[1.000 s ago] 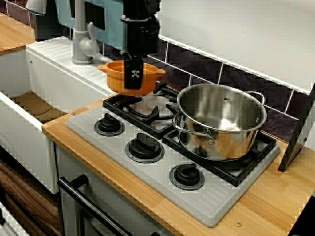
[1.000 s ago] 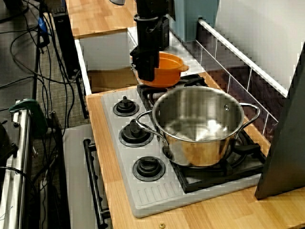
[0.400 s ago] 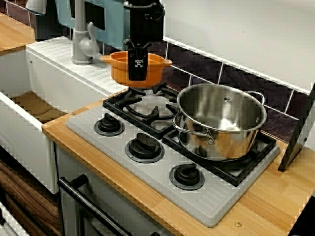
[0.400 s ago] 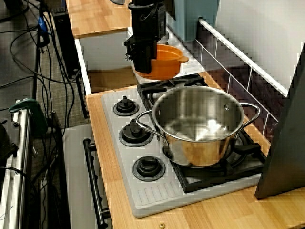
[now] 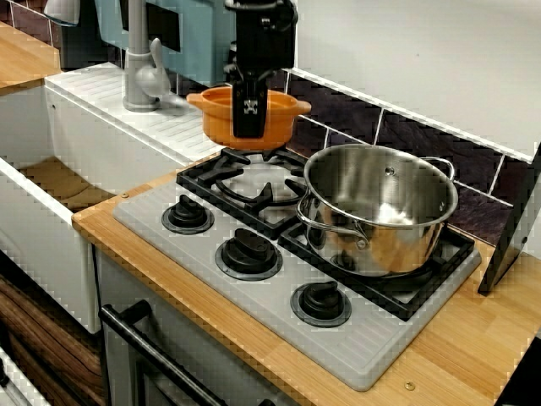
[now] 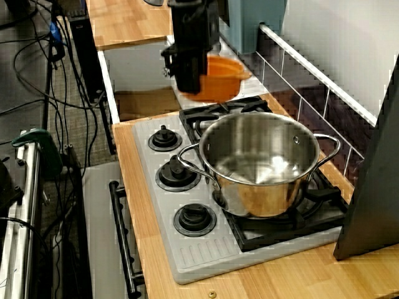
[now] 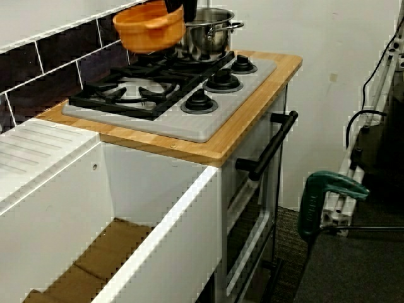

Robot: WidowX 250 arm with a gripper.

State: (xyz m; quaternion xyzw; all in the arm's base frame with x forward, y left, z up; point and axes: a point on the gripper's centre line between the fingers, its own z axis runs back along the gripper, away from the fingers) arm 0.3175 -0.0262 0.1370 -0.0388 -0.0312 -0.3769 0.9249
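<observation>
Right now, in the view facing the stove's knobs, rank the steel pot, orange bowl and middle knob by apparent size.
1. steel pot, clearly largest.
2. orange bowl, farther back and partly hidden by the gripper.
3. middle knob, smallest despite being nearer.

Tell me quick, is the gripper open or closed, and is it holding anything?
Gripper: closed on the rim of the orange pot, holding it in the air above the burner grate.

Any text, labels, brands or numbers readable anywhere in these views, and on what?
No readable text anywhere.
A small white mark on the gripper, in front of the orange pot it holds, is too blurred to read.
The stove knobs and the steel pot show no lettering.
</observation>
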